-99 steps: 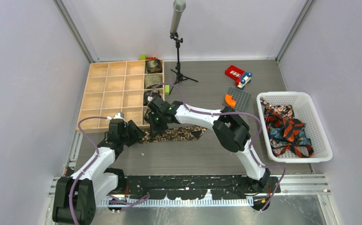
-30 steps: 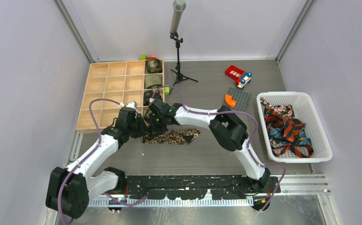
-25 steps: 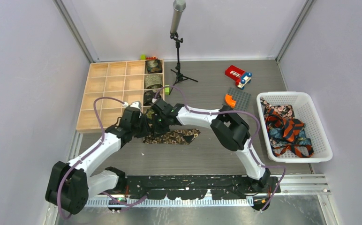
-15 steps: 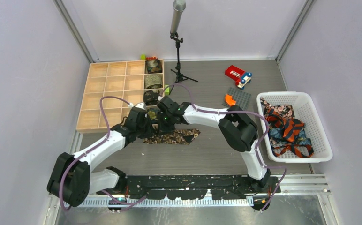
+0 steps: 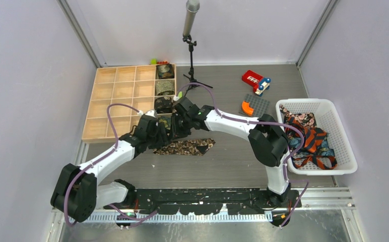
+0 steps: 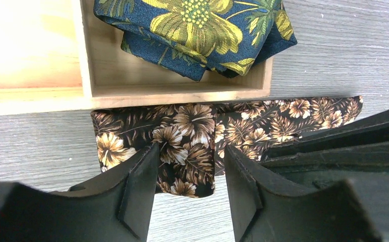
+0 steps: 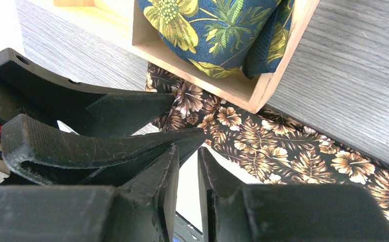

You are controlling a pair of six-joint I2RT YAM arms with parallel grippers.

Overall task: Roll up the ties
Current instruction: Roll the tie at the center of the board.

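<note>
A brown floral tie (image 5: 192, 146) lies flat on the table just in front of the wooden tray (image 5: 113, 101). Its folded left end (image 6: 187, 146) sits between the fingers of my open left gripper (image 6: 190, 171), which hovers over it in the top view (image 5: 158, 136). My right gripper (image 5: 176, 128) is close beside it, above the tie; its jaws (image 7: 186, 166) are nearly shut with nothing between them. A rolled blue-and-yellow floral tie (image 6: 197, 30) fills the tray's near right compartment. More ties (image 5: 308, 138) lie heaped in the white basket (image 5: 308, 101).
Three more rolled ties (image 5: 165, 70) sit in the tray's right column. A microphone stand (image 5: 191, 50) rises to the right of the tray. A red toy (image 5: 255, 80) and a grey plate with an orange piece (image 5: 255, 107) lie at the back right. The arms nearly touch.
My left arm has swung right up to the tie's left end. My right gripper has come off the tie and risen a little. The tie lies shorter than before.
</note>
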